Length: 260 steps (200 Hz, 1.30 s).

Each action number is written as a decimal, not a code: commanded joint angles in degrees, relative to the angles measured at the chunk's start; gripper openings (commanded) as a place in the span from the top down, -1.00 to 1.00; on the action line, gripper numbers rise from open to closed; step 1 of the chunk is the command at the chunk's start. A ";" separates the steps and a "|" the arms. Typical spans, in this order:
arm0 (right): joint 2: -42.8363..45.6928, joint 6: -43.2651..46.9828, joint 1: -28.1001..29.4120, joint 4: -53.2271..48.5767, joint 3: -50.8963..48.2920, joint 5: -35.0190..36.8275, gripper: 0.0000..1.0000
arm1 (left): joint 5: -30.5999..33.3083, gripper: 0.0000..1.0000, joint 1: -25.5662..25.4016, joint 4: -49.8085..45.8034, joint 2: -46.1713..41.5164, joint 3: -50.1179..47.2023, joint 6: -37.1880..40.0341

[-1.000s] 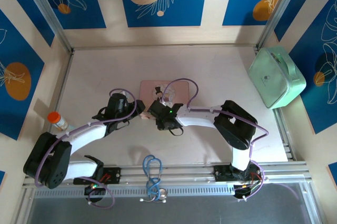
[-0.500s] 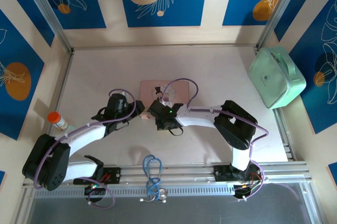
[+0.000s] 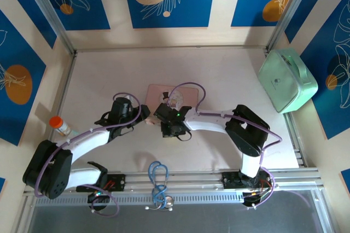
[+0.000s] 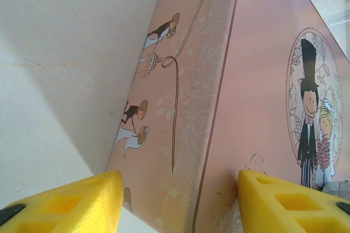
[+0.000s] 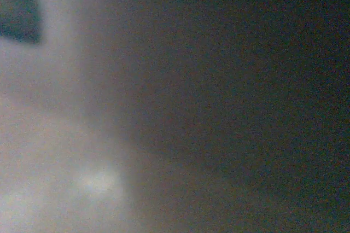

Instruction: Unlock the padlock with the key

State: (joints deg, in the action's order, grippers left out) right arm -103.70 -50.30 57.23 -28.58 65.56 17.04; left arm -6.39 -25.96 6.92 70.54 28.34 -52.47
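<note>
The left gripper [image 4: 178, 203] is held wide, its yellow fingers [image 4: 71, 203] set either side of the near edge of the pink tin [image 4: 262, 80], one over the table [image 4: 65, 52] and one over the lid; contact cannot be judged. From above, the tin [image 3: 158, 92] is seen near the centre of the table [image 3: 229, 74], with the left gripper [image 3: 146, 120] at its 7 o'clock corner. The right gripper [image 3: 167, 107] is placed over the tin's 6 o'clock edge; its wrist view is blurred and dark, so its opening cannot be told. The padlock cannot be made out. A green case [image 3: 287, 80] is seen at 3 o'clock, an orange-capped bottle [image 3: 59, 125] at 9 o'clock and a blue cable [image 3: 158, 181] at 6 o'clock.
</note>
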 commanded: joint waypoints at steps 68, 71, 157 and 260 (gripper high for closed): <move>6.75 9.87 -10.02 -0.44 -4.09 -29.11 1.00 | 0.51 -0.13 0.14 -6.18 -0.52 -0.65 0.96; 6.63 10.07 -10.41 -0.46 -4.08 -29.72 1.00 | 0.51 -0.13 0.19 -6.18 -0.53 -0.59 0.96; 5.45 12.99 -17.78 -2.32 -2.32 -40.70 1.00 | 1.08 -0.13 0.20 -7.11 -0.54 -0.83 1.40; 0.15 17.40 -17.91 -1.54 -1.34 -46.67 1.00 | 0.94 -0.11 0.20 -8.75 -2.00 -0.12 1.60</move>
State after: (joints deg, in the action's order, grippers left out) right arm -101.41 -32.10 39.44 -31.09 65.14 -25.96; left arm -6.33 -25.98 4.91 69.34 28.45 -52.07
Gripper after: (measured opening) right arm 0.093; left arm 0.555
